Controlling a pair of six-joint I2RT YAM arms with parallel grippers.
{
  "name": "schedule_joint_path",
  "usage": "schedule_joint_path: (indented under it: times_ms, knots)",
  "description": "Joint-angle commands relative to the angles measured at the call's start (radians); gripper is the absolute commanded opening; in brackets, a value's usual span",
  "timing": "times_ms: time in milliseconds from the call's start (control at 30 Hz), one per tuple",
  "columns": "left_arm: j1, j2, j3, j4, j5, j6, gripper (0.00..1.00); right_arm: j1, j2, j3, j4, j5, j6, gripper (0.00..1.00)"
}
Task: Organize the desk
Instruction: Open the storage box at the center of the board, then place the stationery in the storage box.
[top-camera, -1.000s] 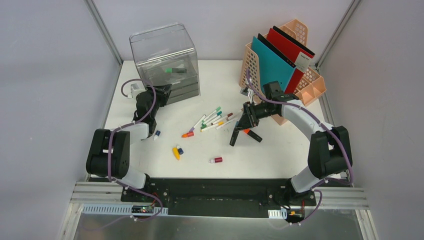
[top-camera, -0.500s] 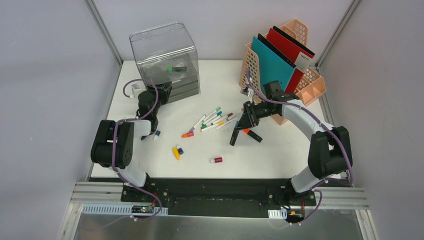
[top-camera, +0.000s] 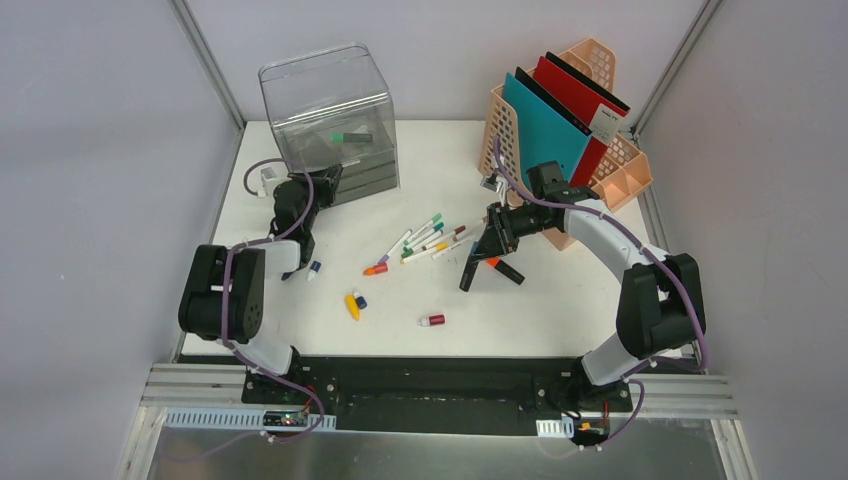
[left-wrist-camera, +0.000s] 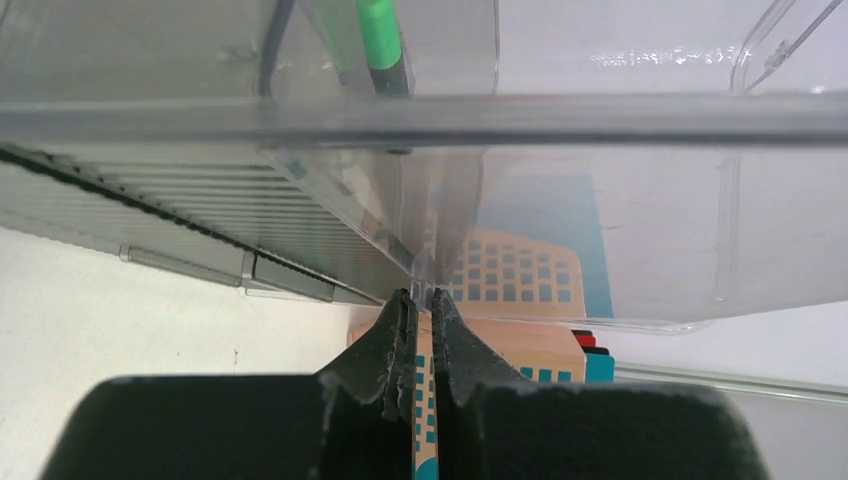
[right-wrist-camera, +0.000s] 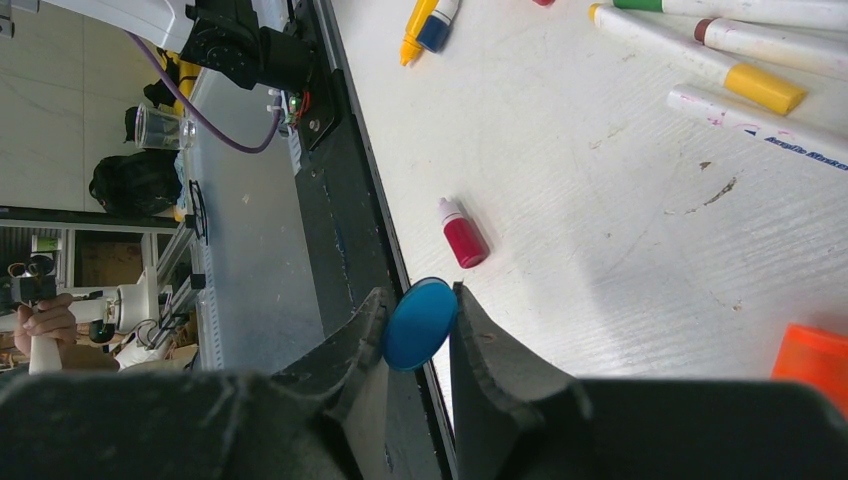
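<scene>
White desk (right-wrist-camera: 620, 230) lies below the right jaws clamping a blue-capped marker (right-wrist-camera: 420, 325).

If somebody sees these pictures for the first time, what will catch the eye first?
Loose markers lie scattered across the desk. At the far right, a peach rack holds teal and red folders; at the far left stands a clear drawer box. The right gripper pinches a blue-capped marker.

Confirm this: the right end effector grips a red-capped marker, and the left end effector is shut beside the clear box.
Wrong colour: the cap of the marker in the right end effector is blue, as the right wrist view shows. The left end effector is shut beside the clear box.
</scene>
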Motion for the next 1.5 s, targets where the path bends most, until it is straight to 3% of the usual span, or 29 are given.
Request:
schedule_joint_path:
  times_ms: [0, 200, 367, 600, 767, 1000, 1467]
  knots:
    - [0.015, -0.119, -0.025, -0.084, 0.011, 0.015, 0.00, -0.007, -0.045, 0.047, 0.007, -0.038, -0.022, 0.00]
    - [0.015, -0.299, -0.023, -0.261, 0.040, 0.028, 0.00, -0.009, -0.043, 0.048, 0.027, -0.037, 0.011, 0.00]
    - [0.015, -0.414, -0.015, -0.372, 0.045, 0.023, 0.00, -0.007, -0.050, 0.055, 0.132, 0.017, 0.131, 0.00]
    - [0.015, -0.477, 0.030, -0.447, 0.084, -0.018, 0.00, 0.035, -0.036, 0.113, 0.464, 0.203, 0.391, 0.00]
    - [0.014, -0.514, 0.069, -0.484, 0.093, -0.033, 0.00, 0.098, 0.082, 0.241, 0.685, 0.311, 0.614, 0.00]
    - [0.015, -0.557, 0.136, -0.542, 0.096, -0.028, 0.00, 0.162, 0.314, 0.476, 0.770, 0.364, 0.872, 0.00]
    - [0.015, -0.549, 0.215, -0.571, 0.098, -0.040, 0.00, 0.207, 0.601, 0.874, 0.766, 0.496, 1.176, 0.00]
